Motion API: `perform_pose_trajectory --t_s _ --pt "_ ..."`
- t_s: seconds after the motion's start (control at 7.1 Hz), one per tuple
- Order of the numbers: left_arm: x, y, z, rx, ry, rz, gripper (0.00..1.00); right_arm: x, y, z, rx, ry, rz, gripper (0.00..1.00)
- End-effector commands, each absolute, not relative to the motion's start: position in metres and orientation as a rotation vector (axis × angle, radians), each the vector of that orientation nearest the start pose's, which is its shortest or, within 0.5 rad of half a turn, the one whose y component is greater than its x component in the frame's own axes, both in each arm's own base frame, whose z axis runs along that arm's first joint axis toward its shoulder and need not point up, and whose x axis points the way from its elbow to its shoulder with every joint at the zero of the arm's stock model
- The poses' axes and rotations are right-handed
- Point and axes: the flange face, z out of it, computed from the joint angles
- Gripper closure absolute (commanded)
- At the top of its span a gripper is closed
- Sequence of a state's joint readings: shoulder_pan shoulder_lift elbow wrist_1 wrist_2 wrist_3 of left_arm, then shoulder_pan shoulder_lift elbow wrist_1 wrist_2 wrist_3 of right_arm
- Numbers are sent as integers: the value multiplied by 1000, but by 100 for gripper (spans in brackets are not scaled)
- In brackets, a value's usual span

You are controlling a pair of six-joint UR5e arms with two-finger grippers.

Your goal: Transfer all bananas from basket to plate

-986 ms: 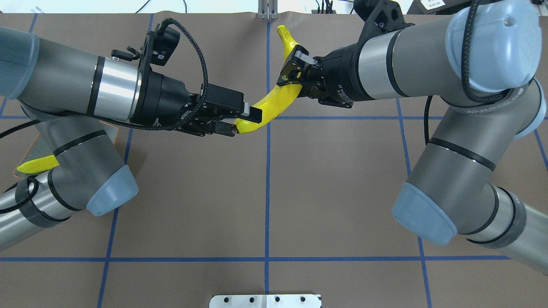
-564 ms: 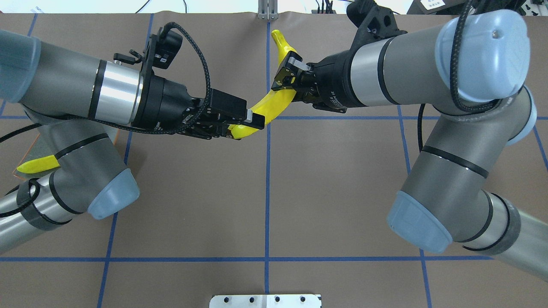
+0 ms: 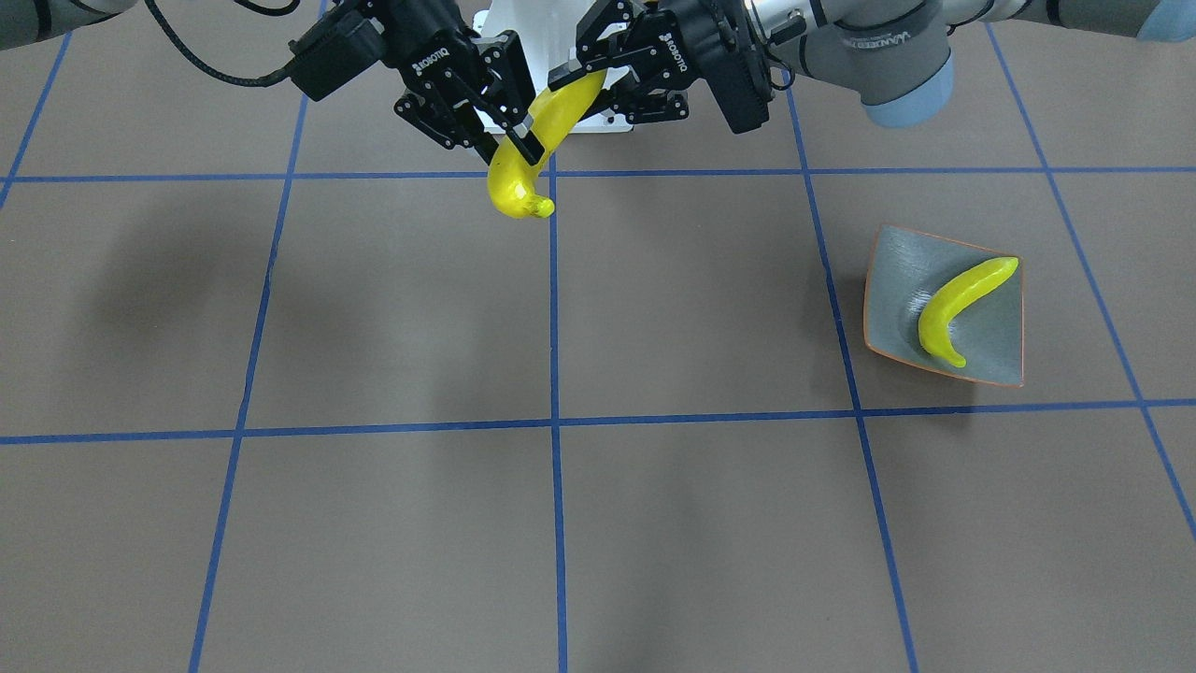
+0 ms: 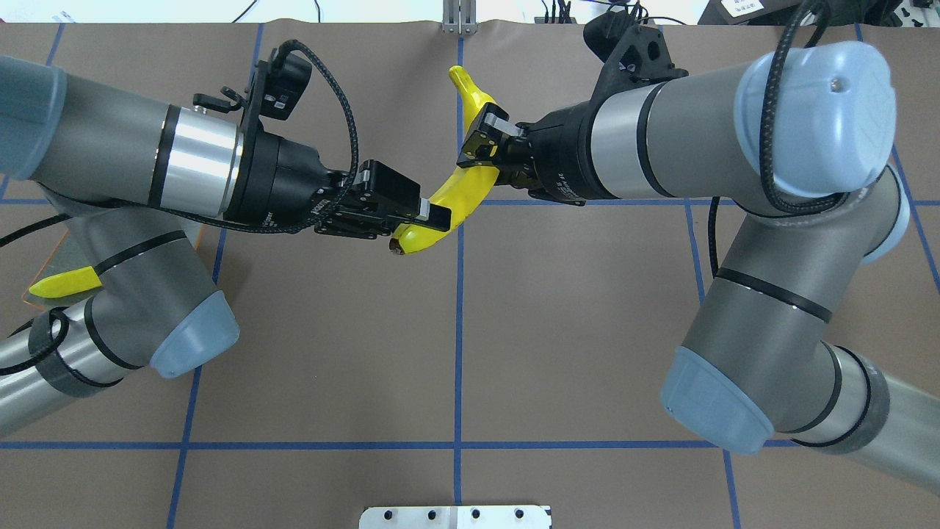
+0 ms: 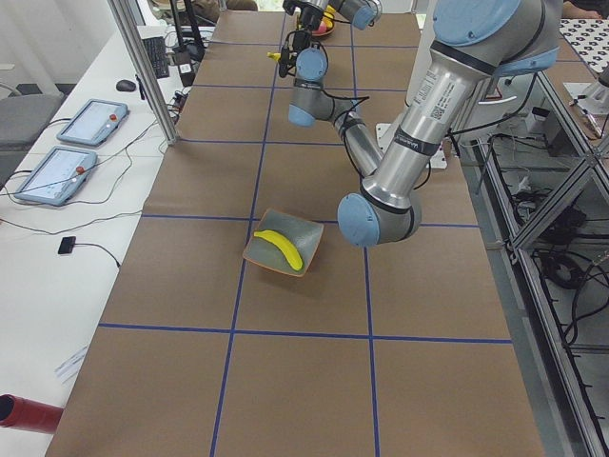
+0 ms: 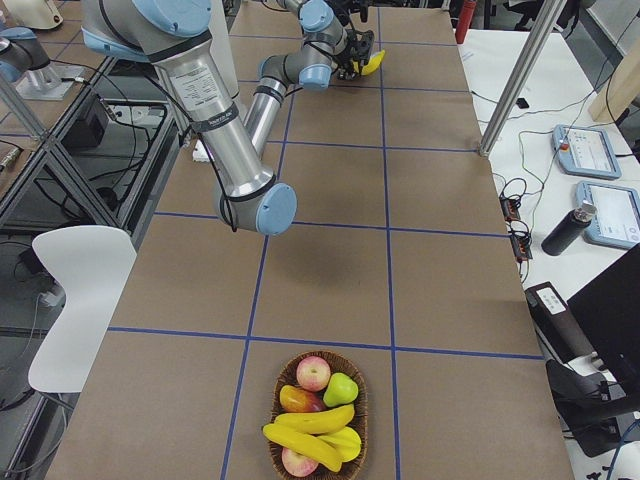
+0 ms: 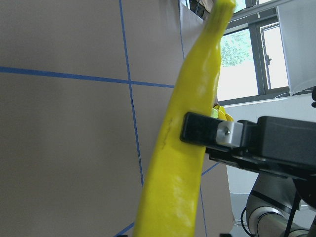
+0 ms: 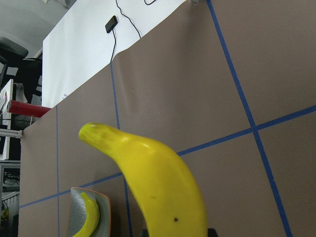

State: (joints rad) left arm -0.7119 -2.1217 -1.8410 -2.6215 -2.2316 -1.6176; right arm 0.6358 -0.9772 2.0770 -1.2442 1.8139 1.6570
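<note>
Four bananas are showing in all: one is hanging in the air between the arms, one is lying on the plate (image 3: 895,269), and two are lying in the basket (image 6: 362,402).

The held banana (image 4: 463,192) is sitting above the table (image 3: 654,327), over the centre tape line and towards the far side from the robot. Its stem is pointing away from the robot. The left gripper (image 4: 426,224) is clamping its near end. The right gripper (image 4: 488,150) is pinching it around the middle, so both sets of fingers are pressing on the same fruit and the two tools are almost meeting.

The plated banana (image 3: 953,304) is lying diagonally across the square grey-blue dish. The dish is sitting towards the robot's left end, inside one grid square and set in from every table edge. In the overhead view the left arm's elbow is covering most of it. A wide stretch of brown paper is lying between the dish and the grippers.

The basket bananas (image 6: 315,421) are resting on top of five other pieces of fruit (image 6: 313,373) at the table's right end, well apart from both arms
</note>
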Motion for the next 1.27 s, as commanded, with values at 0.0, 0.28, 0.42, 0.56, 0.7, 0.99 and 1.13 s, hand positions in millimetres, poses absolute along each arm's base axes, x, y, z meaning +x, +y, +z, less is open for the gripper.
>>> perform_pose_trajectory --t_s 0.0,0.28,0.42,0.56,0.7,0.99,1.13 --pt "359 -406 121 150 1795 74 100 -348 -393 72 215 -1456 413 1" --pt "356 -406 148 137 1761 57 100 -320 -398 71 259 -1466 408 0" --pt "346 -403 177 121 1728 40 100 -307 -411 89 266 -1429 413 0" --pt "334 -401 210 154 1688 70 100 -292 -425 115 263 -1377 420 0" --pt "319 -388 256 168 1624 102 100 -280 -438 144 261 -1318 449 0" --pt "276 -371 349 172 1522 65 100 -262 -482 206 266 -1181 445 0" --pt "257 -361 387 192 1501 69 100 -252 -504 242 286 -1103 411 0"
